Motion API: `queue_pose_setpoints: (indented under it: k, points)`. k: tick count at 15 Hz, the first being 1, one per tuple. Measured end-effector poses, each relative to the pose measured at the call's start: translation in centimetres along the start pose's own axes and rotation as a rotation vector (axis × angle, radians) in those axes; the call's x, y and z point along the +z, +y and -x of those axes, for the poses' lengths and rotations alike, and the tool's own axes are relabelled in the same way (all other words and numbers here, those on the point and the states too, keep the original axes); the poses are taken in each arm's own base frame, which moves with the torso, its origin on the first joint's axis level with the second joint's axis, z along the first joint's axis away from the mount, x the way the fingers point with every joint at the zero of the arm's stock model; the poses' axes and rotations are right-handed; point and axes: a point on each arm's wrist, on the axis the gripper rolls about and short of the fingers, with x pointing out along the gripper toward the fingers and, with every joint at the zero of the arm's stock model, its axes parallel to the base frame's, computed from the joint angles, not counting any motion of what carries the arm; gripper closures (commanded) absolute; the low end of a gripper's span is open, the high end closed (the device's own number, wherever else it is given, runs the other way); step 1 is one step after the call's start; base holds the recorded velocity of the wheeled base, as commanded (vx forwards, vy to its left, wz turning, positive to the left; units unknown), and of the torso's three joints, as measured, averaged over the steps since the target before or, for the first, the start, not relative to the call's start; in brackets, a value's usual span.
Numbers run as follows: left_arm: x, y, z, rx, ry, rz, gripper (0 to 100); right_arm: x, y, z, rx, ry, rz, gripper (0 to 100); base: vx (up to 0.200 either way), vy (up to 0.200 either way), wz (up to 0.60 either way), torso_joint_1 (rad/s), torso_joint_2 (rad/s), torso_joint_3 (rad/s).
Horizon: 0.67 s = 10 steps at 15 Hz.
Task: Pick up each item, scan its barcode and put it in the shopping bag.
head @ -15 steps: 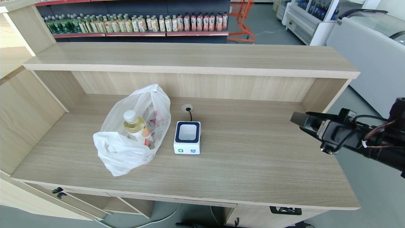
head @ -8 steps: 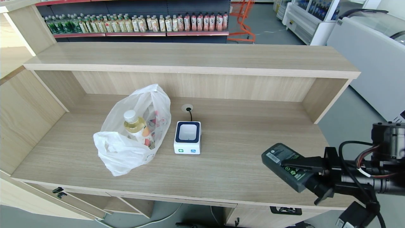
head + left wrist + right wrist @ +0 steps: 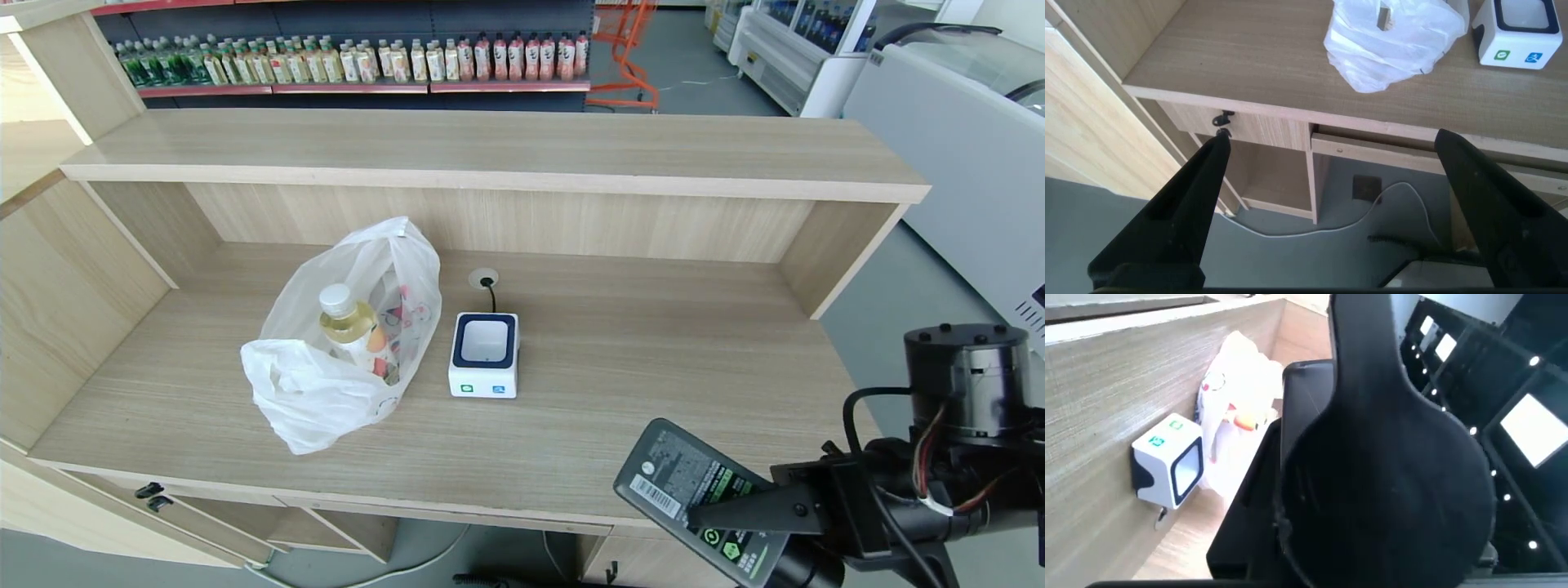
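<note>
A white plastic shopping bag (image 3: 326,384) stands on the counter's left half with a tea bottle (image 3: 349,325) and other goods inside. Just right of it sits the white barcode scanner (image 3: 483,356), its window facing up. My right gripper (image 3: 739,516) is shut on a flat dark grey pack (image 3: 682,482) over the counter's front right edge, barcode label facing up. In the right wrist view the pack (image 3: 1249,531) lies close, with the scanner (image 3: 1167,465) and bag (image 3: 1237,376) beyond. My left gripper (image 3: 1333,139) is open in front of the counter, above its top, short of the bag (image 3: 1396,41).
The wooden counter (image 3: 653,359) has a raised back ledge and side walls. A cable hole (image 3: 483,279) sits behind the scanner. Drawers and an open cubby (image 3: 1274,171) lie under the front edge. Shelves of drinks and freezers stand beyond.
My right arm has swung from the counter's right side to its front right edge, and the pack has turned so its label faces up. Bag and scanner have not moved.
</note>
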Motion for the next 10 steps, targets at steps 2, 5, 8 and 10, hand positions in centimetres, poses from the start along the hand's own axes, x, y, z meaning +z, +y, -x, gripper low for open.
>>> queue_pose_setpoints:
  k: [2, 5, 8, 10]
  points:
    - [0.00, 0.00, 0.00, 0.000, 0.000, 0.000, 0, 0.63, -0.22, -0.10, -0.019, -0.042, 0.007, 100, 0.000, 0.000, 0.00, 0.000, 0.00, 0.000]
    - [0.00, 0.00, 0.00, 0.000, 0.000, 0.000, 0, 0.80, -0.61, -0.20, -0.029, -0.054, 0.023, 100, 0.000, 0.000, 0.00, 0.000, 0.00, 0.000]
    - [0.00, 0.00, 0.00, 0.000, 0.000, 0.000, 0, 0.79, -0.75, -0.22, -0.032, -0.055, 0.029, 100, 0.000, 0.000, 0.00, 0.000, 0.00, 0.000]
    - [0.00, 0.00, 0.00, 0.000, 0.000, 0.000, 0, 0.73, -0.81, -0.23, -0.034, -0.053, 0.032, 100, 0.000, 0.000, 0.00, 0.000, 0.00, 0.000]
